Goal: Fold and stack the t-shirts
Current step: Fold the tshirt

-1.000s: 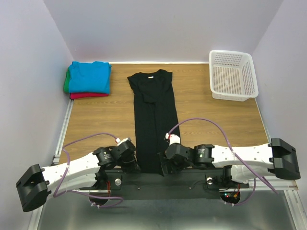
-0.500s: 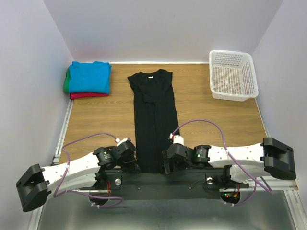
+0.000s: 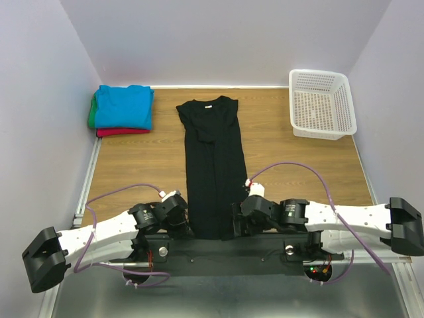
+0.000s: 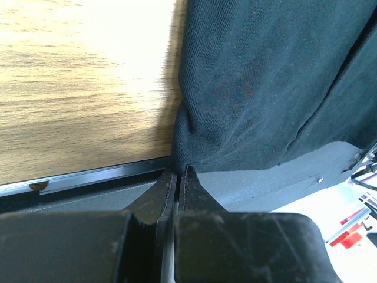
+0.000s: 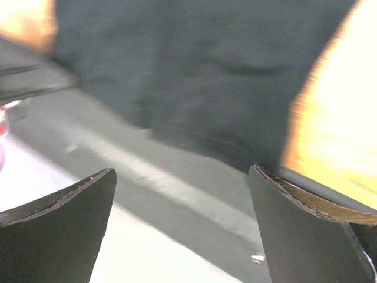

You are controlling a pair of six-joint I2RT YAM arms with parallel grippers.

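The black t-shirt [image 3: 212, 165] lies lengthwise down the middle of the table, sides folded in, white neck label at the far end. My left gripper [image 3: 189, 225] is shut on its near left hem corner [image 4: 194, 147]; the jaws pinch the cloth at the table's metal edge. My right gripper [image 3: 233, 228] is open beside the near right hem corner; its wrist view is blurred and shows the black shirt [image 5: 194, 76] ahead of the wide-spread fingers [image 5: 300, 224], nothing between them. Folded turquoise-blue [image 3: 122, 106], green [image 3: 91, 116] and red [image 3: 122, 132] t-shirts are stacked at the far left.
A white lattice basket [image 3: 322, 105] stands at the far right. The table's metal front rail [image 4: 88, 180] runs along the near edge. Purple walls close in the left, back and right sides.
My right arm has shifted to the right along the shirt's near hem, and its gripper now sits at the right hem corner. The left arm and shirt have not moved.
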